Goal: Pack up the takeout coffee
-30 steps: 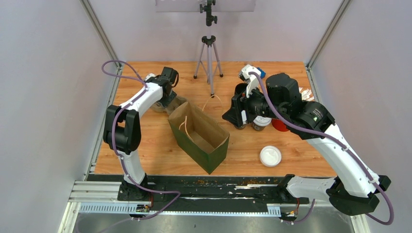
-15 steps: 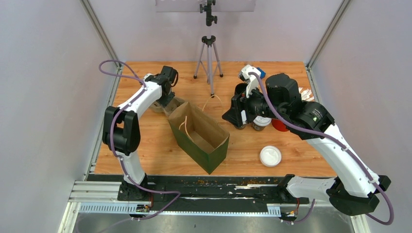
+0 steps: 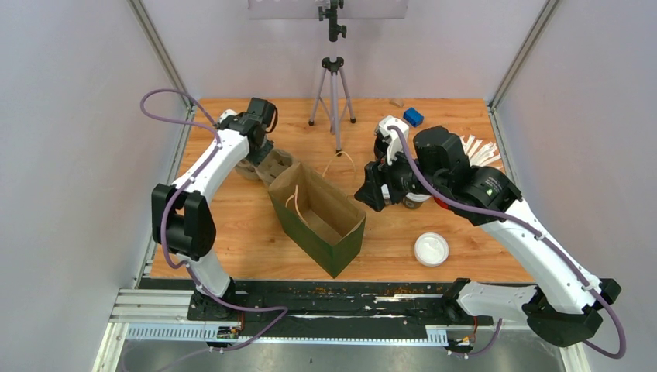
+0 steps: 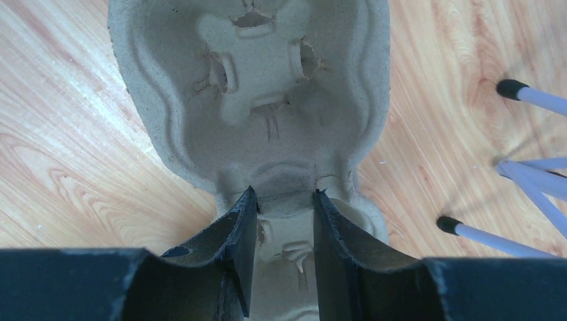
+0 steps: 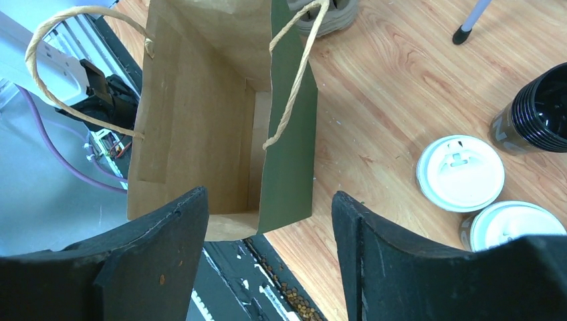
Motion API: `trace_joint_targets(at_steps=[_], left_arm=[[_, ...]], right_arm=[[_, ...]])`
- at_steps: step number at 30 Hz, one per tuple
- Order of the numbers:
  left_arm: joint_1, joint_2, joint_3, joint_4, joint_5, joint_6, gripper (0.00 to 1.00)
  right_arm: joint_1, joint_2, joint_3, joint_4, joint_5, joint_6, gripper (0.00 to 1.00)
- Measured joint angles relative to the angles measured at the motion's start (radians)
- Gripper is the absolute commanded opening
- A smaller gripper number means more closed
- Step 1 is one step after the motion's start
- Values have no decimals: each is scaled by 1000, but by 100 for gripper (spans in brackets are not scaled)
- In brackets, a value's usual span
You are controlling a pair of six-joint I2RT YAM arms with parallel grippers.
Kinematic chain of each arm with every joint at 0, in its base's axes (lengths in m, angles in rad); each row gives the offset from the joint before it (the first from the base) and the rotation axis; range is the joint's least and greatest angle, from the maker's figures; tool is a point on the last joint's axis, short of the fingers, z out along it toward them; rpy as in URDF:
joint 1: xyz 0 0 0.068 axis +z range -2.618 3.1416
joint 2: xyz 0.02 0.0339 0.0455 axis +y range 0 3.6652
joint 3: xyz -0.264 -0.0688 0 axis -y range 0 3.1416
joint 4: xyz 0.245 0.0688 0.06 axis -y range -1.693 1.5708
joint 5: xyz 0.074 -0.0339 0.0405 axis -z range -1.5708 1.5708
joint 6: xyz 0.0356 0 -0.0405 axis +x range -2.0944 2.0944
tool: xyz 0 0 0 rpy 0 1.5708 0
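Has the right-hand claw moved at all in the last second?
Yes. The right gripper has dropped slightly; the blue box, hidden behind its wrist before, now shows.

wooden table (image 3: 232, 240): paper bag (image 3: 318, 221), lidded cups (image 5: 460, 172)

Bright, diffuse light from above; soft shadows on wooden table (image 3: 248, 236); all views sharp, wood slightly washed.

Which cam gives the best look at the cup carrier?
Left wrist: the cup carrier fills the frame, its wells seen from above. Top external shows it small and partly hidden; right wrist catches only a sliver at the top edge.
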Motion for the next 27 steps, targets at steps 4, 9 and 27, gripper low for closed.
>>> trace_joint_targets(at_steps=[4,9,27], left_arm=[[0,-21,40,-27,11,28,32],[0,-92,92,-47,82,81,29],[-194,-395,274,-98,309,109,24]], right_arm=[[0,-21,-16,2,3,2,68],[0,-72,-29,7,14,2,70],[0,-98,-106,60,37,20,71]])
